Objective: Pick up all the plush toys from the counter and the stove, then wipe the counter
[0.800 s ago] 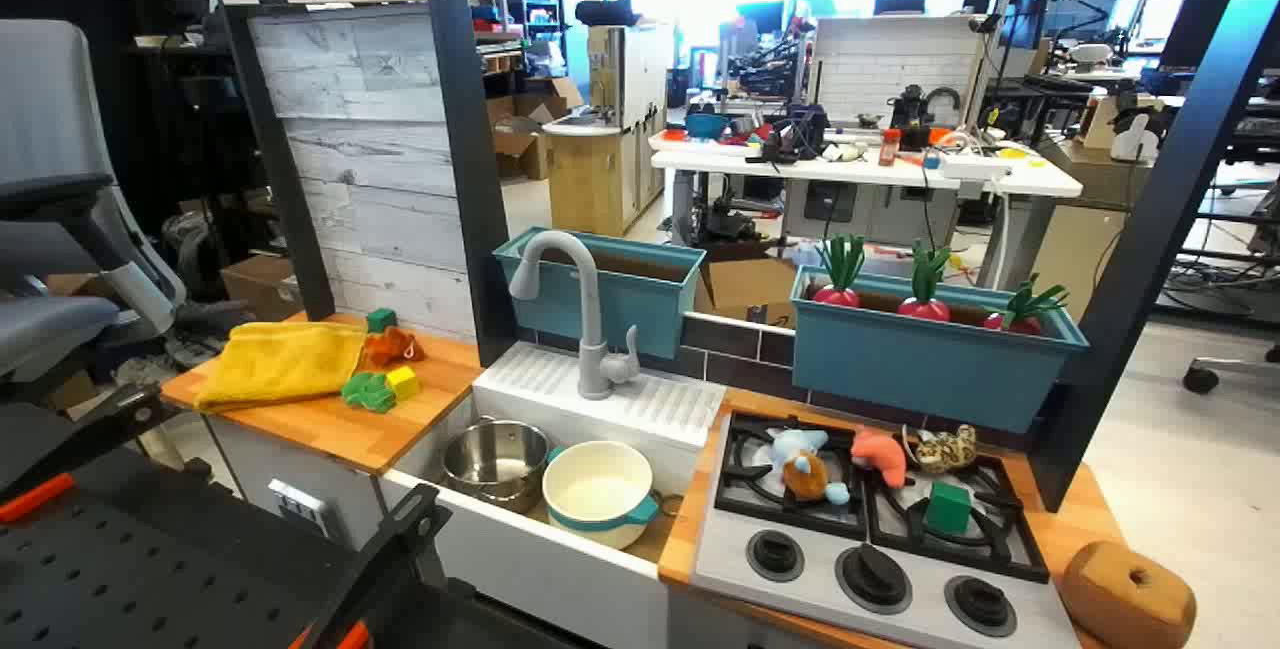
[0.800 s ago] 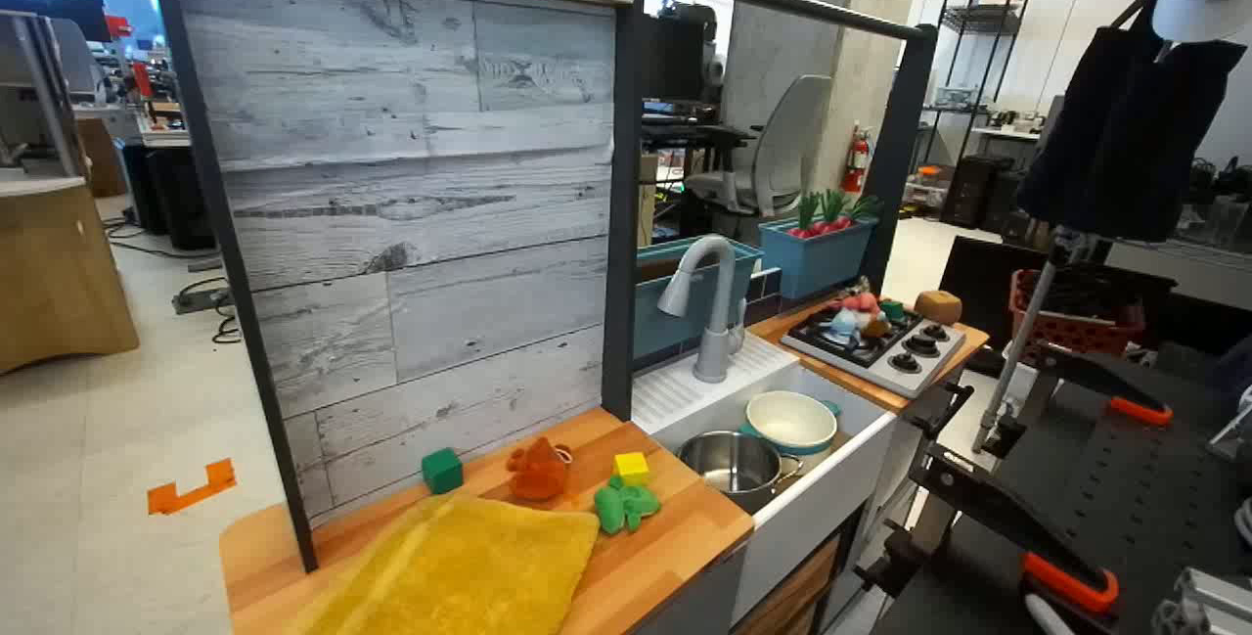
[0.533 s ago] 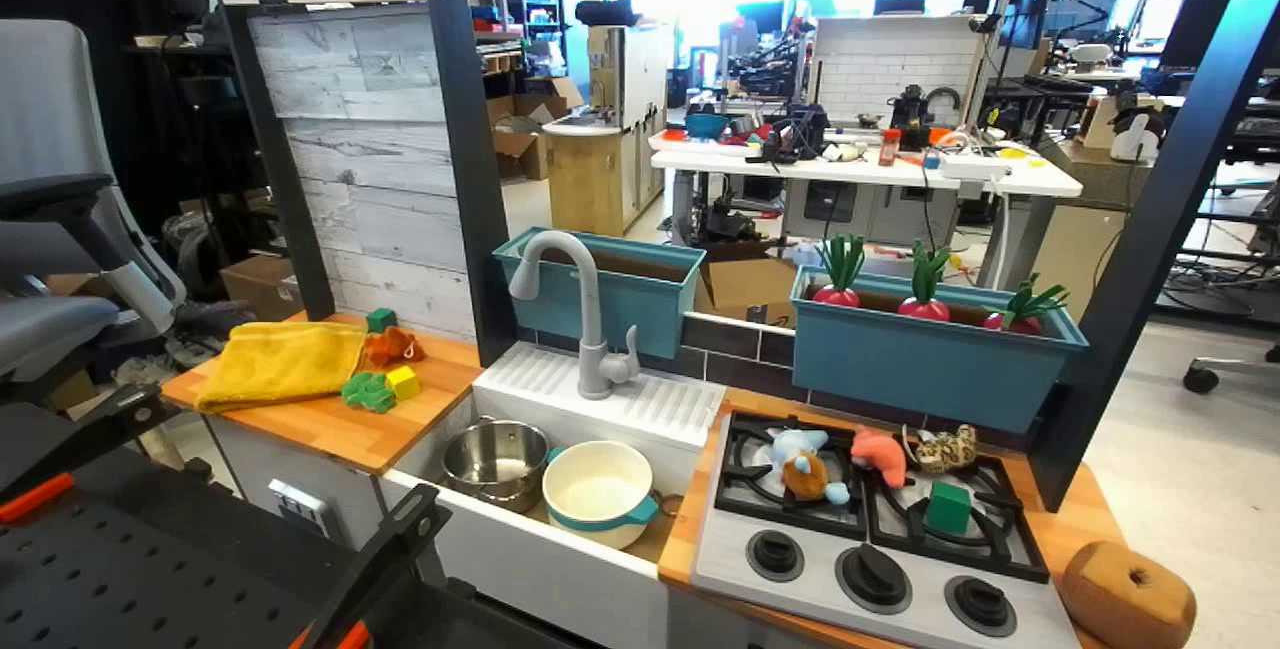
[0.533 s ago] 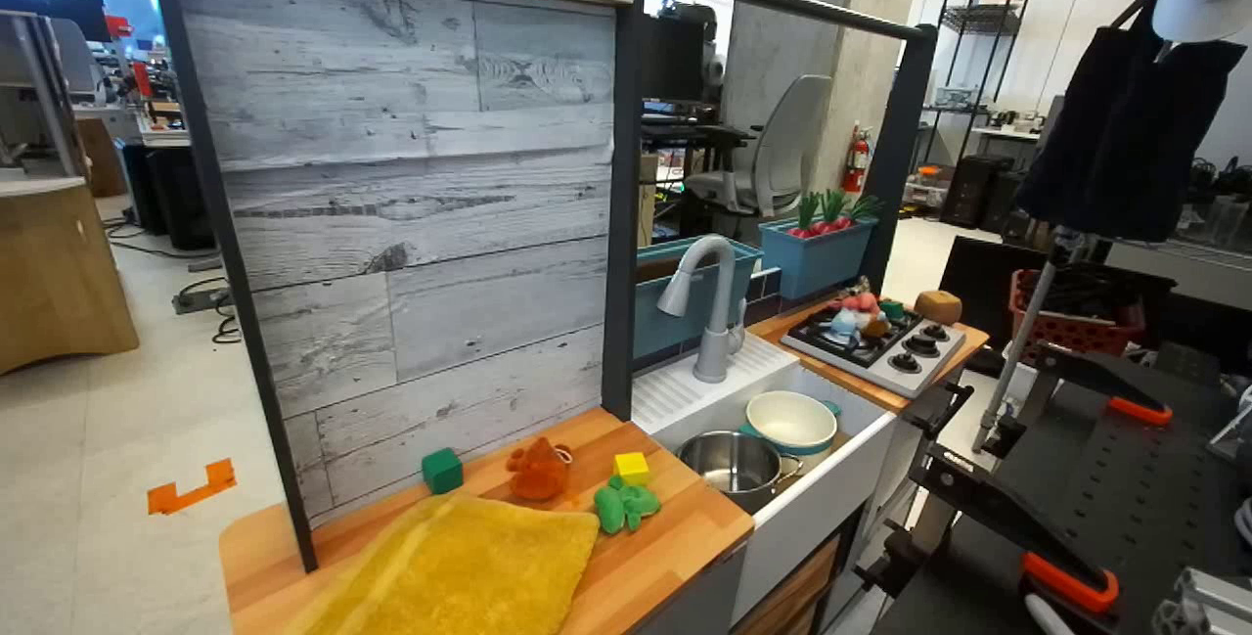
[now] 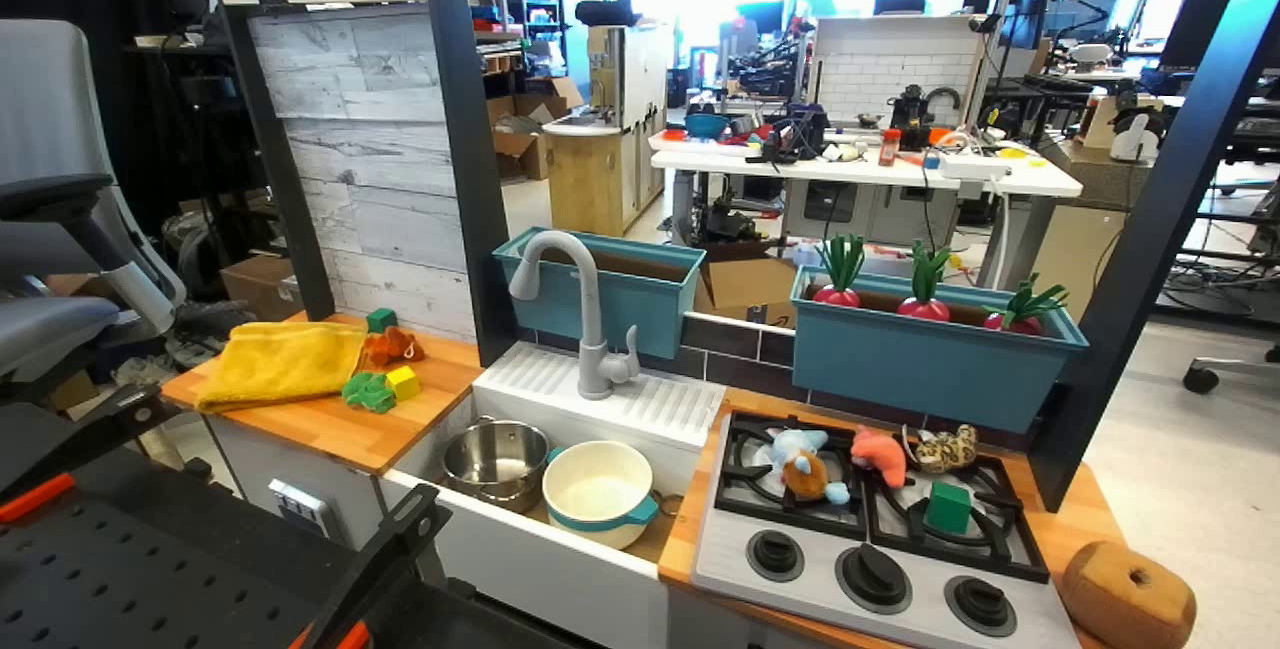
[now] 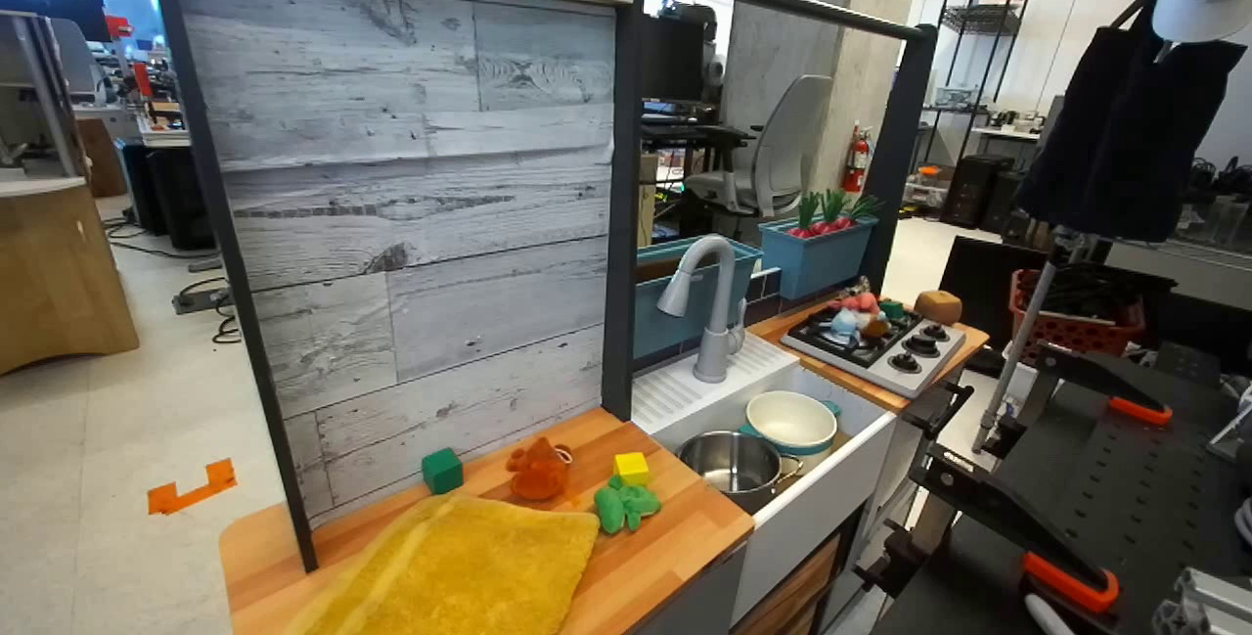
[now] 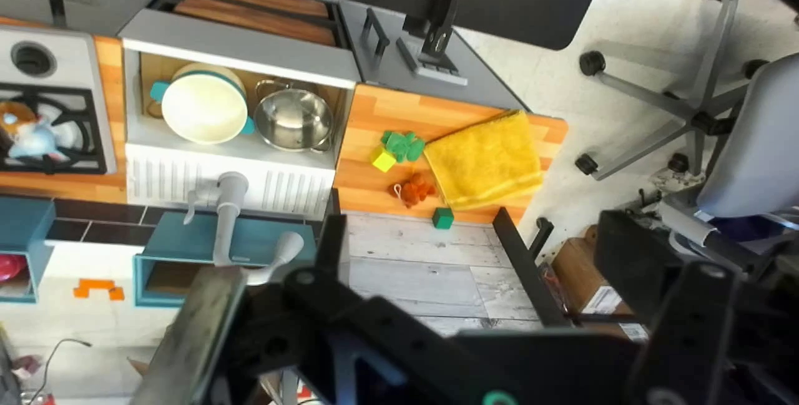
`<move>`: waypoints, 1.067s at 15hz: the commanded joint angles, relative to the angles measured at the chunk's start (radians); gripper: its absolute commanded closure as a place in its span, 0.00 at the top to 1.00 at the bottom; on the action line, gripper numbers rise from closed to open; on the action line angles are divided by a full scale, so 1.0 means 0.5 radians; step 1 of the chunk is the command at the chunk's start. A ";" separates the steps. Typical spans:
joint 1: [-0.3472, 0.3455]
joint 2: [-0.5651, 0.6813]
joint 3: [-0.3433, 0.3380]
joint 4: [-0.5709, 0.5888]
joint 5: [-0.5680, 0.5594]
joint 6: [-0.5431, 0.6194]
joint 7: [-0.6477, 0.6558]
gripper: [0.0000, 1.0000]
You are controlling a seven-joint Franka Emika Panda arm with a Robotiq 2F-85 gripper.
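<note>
Below black two-fingered gripper (image 7: 473, 230), lumpy orange plush toy (image 7: 417, 190) unmoved on flat light-brown wooden counter (image 7: 387, 112). Jaws apart, pointing down.

Black angular jaws, round bolt heads (image 7: 713, 271), one small green ring (image 7: 499, 394)

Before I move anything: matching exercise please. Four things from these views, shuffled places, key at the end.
Things
1. green plush toy
2. coral plush toy
3. steel pot
4. yellow cloth

Places
A. in the sink
B. laid flat on the counter
C. next to the yellow cube
D. on the stove

Pairs: 1-C; 2-D; 3-A; 4-B
</note>
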 commanded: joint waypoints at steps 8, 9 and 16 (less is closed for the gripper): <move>-0.014 0.873 0.025 0.029 0.024 0.337 -0.022 1.00; -0.015 0.963 0.041 0.056 0.027 0.364 -0.011 1.00; 0.023 1.233 0.054 0.186 0.100 0.494 0.006 1.00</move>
